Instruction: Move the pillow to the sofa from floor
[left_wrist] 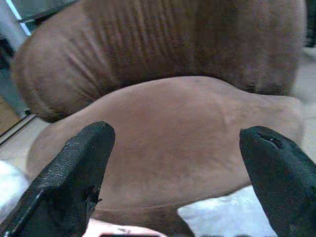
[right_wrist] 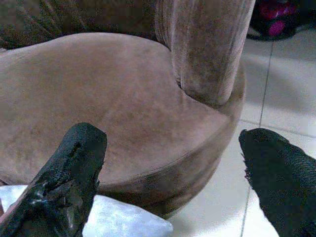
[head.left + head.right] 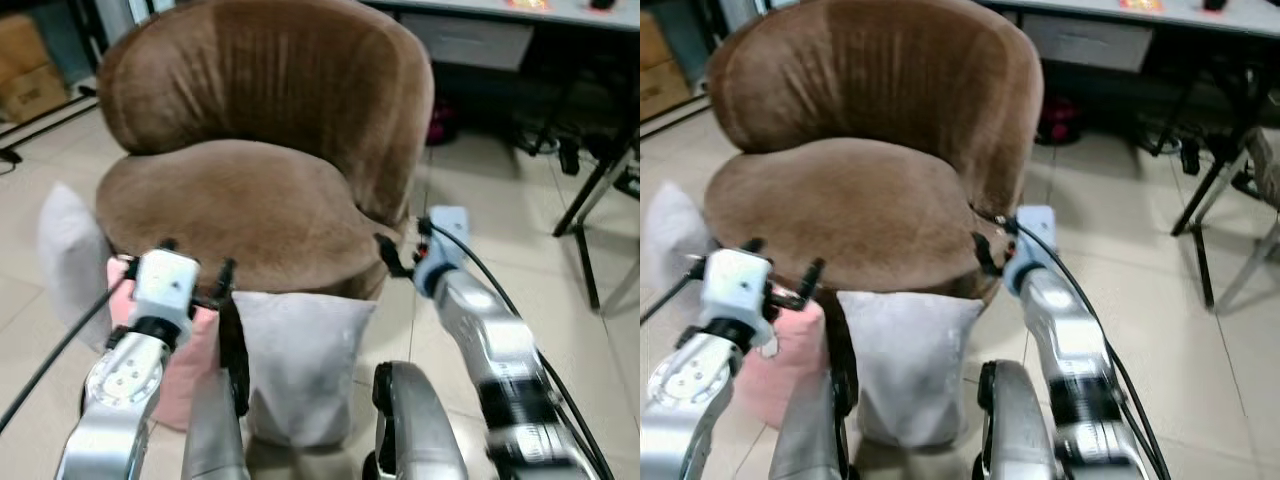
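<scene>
A grey pillow (image 3: 300,360) stands on the floor, leaning against the front of the brown round sofa (image 3: 250,200). Beside it to the left stands a pink pillow (image 3: 185,375). My left gripper (image 3: 197,255) is open, held above the two pillows at the front edge of the seat, with nothing between its fingers (image 1: 79,168). My right gripper (image 3: 403,240) is open too, at the seat's right front corner, above and to the right of the grey pillow. The wrist views look onto the seat cushion (image 2: 98,94), with a corner of the grey pillow (image 2: 123,222) below.
A third, pale pillow (image 3: 70,260) leans on the sofa's left side. Cardboard boxes (image 3: 25,65) sit at the back left. A desk with a drawer unit (image 3: 470,40), cables and black stand legs (image 3: 590,200) occupy the back right. Tiled floor (image 3: 500,220) lies right of the sofa.
</scene>
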{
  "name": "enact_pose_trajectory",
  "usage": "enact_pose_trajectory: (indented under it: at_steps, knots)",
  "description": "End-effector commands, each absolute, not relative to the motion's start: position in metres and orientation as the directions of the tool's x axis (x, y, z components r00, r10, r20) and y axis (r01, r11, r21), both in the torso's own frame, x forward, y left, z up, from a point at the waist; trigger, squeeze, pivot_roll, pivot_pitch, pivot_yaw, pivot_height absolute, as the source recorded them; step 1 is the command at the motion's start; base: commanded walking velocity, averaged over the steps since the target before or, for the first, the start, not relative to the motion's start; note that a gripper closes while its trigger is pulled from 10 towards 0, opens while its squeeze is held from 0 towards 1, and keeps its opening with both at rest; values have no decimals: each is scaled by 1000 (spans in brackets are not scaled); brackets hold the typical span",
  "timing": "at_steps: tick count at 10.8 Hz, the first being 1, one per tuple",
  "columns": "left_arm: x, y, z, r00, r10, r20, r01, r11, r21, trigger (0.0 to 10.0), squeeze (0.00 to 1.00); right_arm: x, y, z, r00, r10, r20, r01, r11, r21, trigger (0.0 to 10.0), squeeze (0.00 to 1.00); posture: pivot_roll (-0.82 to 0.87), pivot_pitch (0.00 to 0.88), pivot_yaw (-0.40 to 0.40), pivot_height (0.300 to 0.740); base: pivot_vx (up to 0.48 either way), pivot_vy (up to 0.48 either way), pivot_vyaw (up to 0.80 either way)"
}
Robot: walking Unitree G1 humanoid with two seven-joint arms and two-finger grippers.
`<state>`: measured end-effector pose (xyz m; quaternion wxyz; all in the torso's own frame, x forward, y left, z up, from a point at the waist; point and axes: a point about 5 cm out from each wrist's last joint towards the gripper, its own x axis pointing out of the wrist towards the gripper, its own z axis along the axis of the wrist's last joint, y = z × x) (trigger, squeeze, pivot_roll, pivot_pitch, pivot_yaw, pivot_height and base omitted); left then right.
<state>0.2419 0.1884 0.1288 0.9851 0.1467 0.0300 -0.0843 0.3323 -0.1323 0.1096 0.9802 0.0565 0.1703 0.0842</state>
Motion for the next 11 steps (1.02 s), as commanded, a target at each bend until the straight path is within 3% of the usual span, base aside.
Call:
enact_pose_trajectory:
  at_steps: [1, 4, 8, 10, 11]
  knots:
    - [241, 189, 128, 978, -184, -101, 206, 936, 286, 10000, 0, 337, -135, 111, 926, 157, -344, -112, 983, 148, 10000, 1000, -159, 0, 34, 496, 0, 0, 0]
    - [238, 184, 134, 965, -242, -105, 262, 924, 280, 10000, 0, 360, -152, 137, 949, 141, -284, -103, 984, 143, 10000, 1000, -140, 0, 21, 496, 0, 0, 0]
    - [223, 174, 144, 924, -365, -116, 382, 896, 227, 10000, 0, 356, -170, 84, 909, 113, -401, -77, 991, 105, 10000, 1000, -53, 13, -18, 496, 0, 0, 0]
    - [211, 179, 144, 902, -398, -169, 429, 872, 236, 10000, 0, 337, -169, 43, 854, 118, -507, -51, 988, 143, 10000, 1000, -31, 49, -2, 496, 0, 0, 0]
    - [206, 180, 145, 893, -409, -187, 445, 864, 236, 10000, 0, 329, -170, 28, 829, 78, -554, -55, 997, 57, 10000, 1000, -19, 67, 9, 496, 0, 0, 0]
